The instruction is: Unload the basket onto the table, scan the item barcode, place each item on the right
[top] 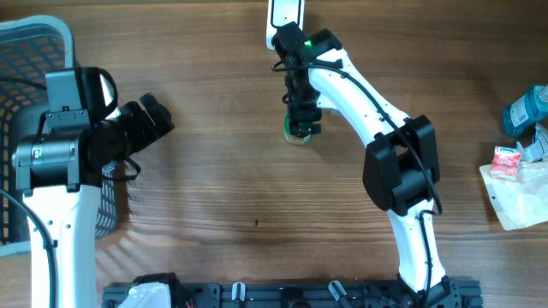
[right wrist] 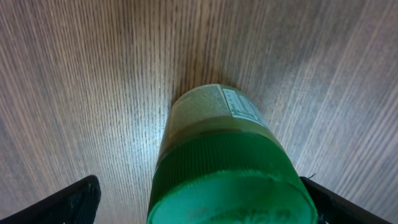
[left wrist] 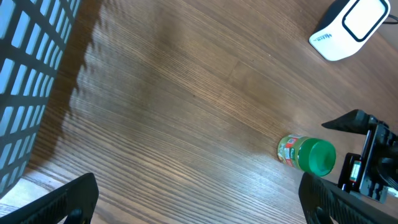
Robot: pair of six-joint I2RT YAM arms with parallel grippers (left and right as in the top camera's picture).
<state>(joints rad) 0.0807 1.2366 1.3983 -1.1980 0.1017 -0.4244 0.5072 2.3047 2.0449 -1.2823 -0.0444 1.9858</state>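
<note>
The item is a small jar [top: 297, 137] with a green lid [right wrist: 230, 186] and a printed label [right wrist: 217, 106]. It appears to stand upright on the wooden table, lid up toward my right wrist. My right gripper [right wrist: 199, 202] is open, one finger on each side of the lid; I see no squeeze. The left wrist view shows the jar [left wrist: 306, 154] with the right gripper [left wrist: 367, 165] just beyond it. A white scanner [top: 284, 15] stands at the far edge and shows in the left wrist view as the scanner [left wrist: 348, 26]. My left gripper [top: 152, 118] [left wrist: 199, 202] hangs open and empty beside the basket.
A grey mesh basket [top: 34, 51] [left wrist: 28, 74] fills the left end of the table. At the right edge lie a teal packet [top: 524, 109], a red-and-white packet [top: 507, 161] and a clear plastic bag [top: 522, 201].
</note>
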